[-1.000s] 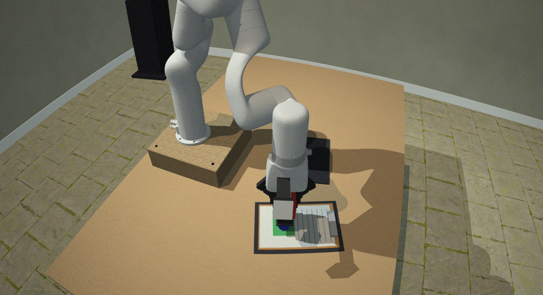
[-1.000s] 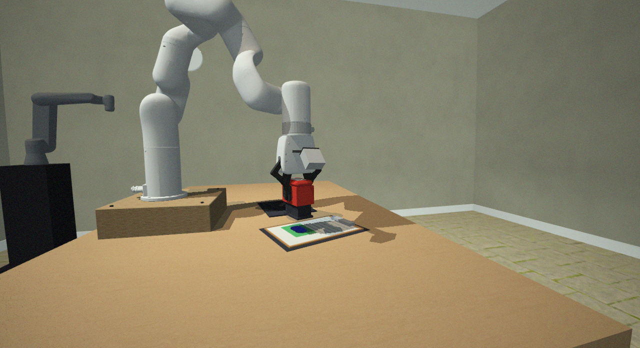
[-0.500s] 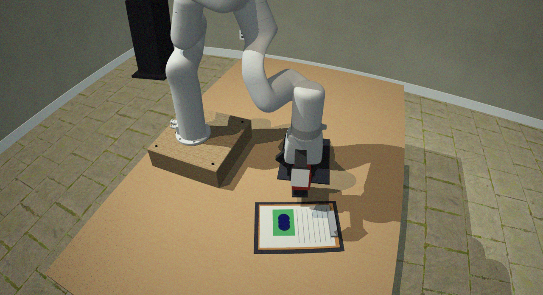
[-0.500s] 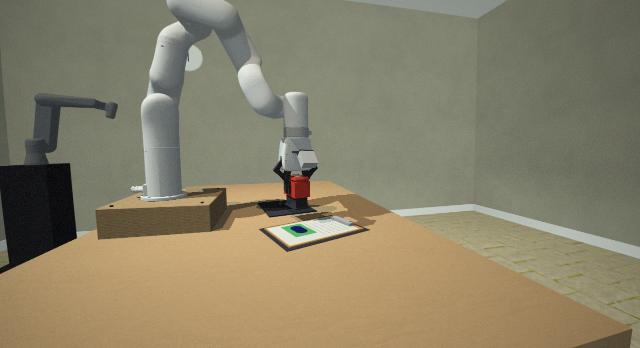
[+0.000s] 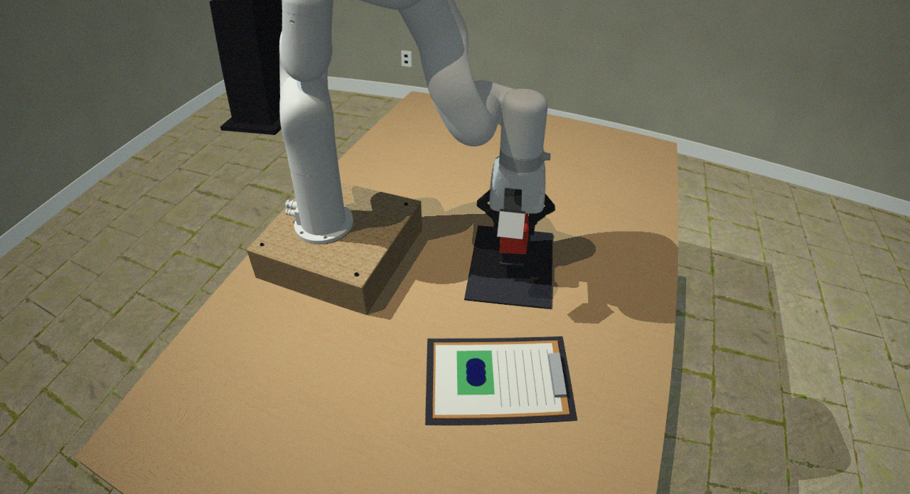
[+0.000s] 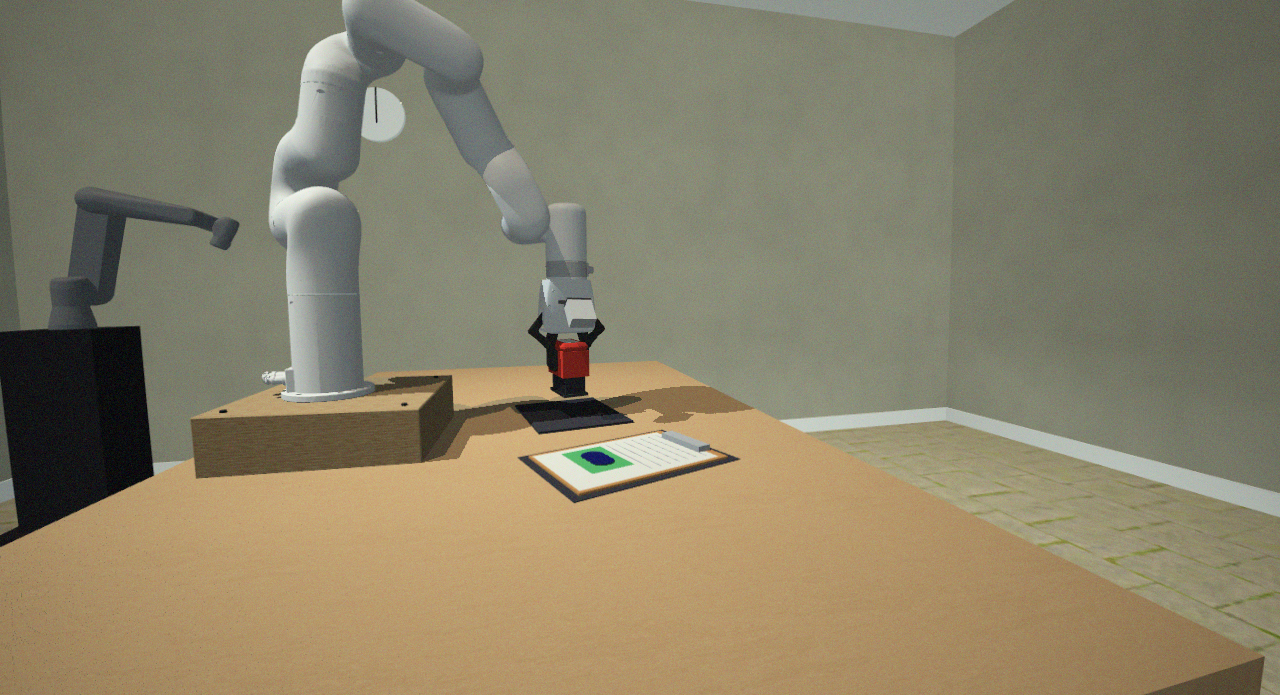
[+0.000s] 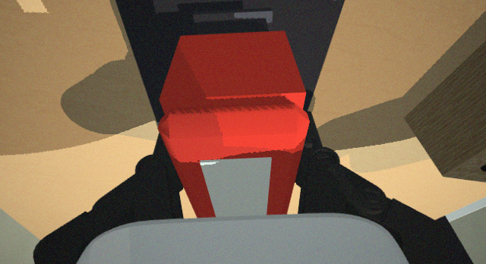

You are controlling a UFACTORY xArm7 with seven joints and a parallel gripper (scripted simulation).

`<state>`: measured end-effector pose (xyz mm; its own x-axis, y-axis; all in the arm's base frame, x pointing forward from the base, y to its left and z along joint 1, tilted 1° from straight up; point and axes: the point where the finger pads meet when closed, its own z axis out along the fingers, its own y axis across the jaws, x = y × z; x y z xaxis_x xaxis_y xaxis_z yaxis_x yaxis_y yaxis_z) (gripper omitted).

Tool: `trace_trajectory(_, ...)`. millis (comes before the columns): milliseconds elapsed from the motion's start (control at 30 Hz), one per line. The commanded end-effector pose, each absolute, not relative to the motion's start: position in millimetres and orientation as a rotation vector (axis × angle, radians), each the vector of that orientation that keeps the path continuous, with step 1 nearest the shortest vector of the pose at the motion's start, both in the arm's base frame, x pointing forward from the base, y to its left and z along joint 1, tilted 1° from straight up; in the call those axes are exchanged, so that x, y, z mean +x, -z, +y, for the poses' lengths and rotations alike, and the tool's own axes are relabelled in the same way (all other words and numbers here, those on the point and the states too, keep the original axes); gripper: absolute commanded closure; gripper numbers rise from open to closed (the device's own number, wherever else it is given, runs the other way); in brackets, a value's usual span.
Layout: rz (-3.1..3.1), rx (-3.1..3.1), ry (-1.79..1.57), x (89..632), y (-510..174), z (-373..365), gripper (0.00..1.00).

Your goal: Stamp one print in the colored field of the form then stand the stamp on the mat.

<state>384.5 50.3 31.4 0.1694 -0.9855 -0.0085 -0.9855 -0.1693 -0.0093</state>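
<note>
My gripper (image 5: pixel 515 229) is shut on the red stamp (image 5: pixel 514 242), gripping its upper part from both sides. The stamp hangs upright a little above the dark mat (image 5: pixel 509 276), over its middle, and its black foot does not touch the mat in the side view (image 6: pixel 569 388). The wrist view shows the red stamp (image 7: pixel 235 101) between the black fingers, with the mat (image 7: pixel 152 48) below it. The form on its clipboard (image 5: pixel 500 379) lies nearer the front. Its green field (image 5: pixel 475 372) holds a dark blue mark (image 5: pixel 475 372) that lies inside the field.
The arm's wooden base block (image 5: pixel 337 252) stands left of the mat. A metal clip (image 5: pixel 557 373) sits on the form's right end. A black pedestal (image 6: pixel 71 413) with a small grey arm stands off the table at the left.
</note>
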Motion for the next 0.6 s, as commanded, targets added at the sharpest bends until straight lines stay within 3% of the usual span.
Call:
trace_trajectory(0,2.05,-2.391,0.033,389,-32,65,0.66)
trace_trajectory(567,2.05,-2.391,0.033,391,-31,82,0.66)
